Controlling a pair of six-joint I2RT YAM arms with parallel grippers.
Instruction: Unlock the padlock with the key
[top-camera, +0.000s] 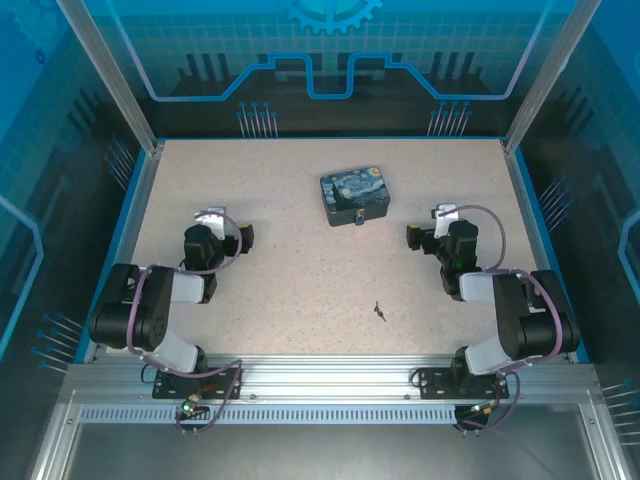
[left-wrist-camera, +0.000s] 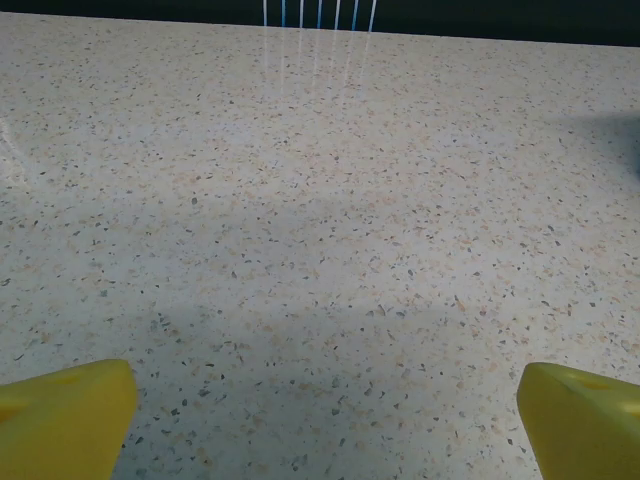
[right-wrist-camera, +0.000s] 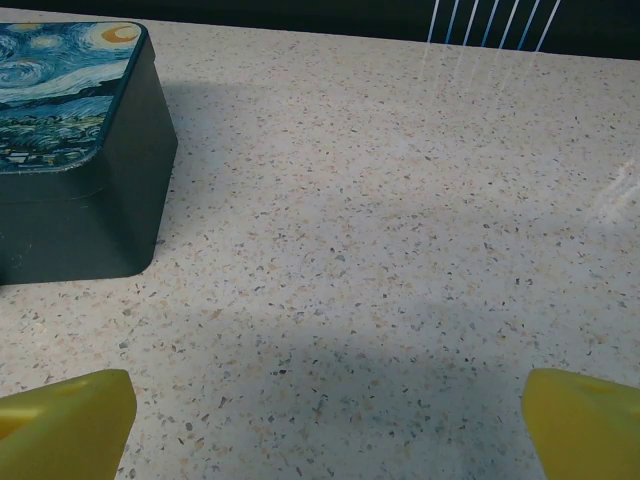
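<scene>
The tiny padlock hangs at the near face of a blue-and-yellow swirl-painted tin at the table's middle back. The thin dark key lies on the speckled table nearer the front, between the two arms. My left gripper hovers at the left, well away from both; in its wrist view the left gripper stands open, its yellow fingertips wide apart over bare table. My right gripper sits right of the tin, open, with nothing between its yellow fingertips.
The tin fills the upper left of the right wrist view, a short way ahead of that gripper. Blue rails edge the table left and right. A dark panel with thin pins closes the back.
</scene>
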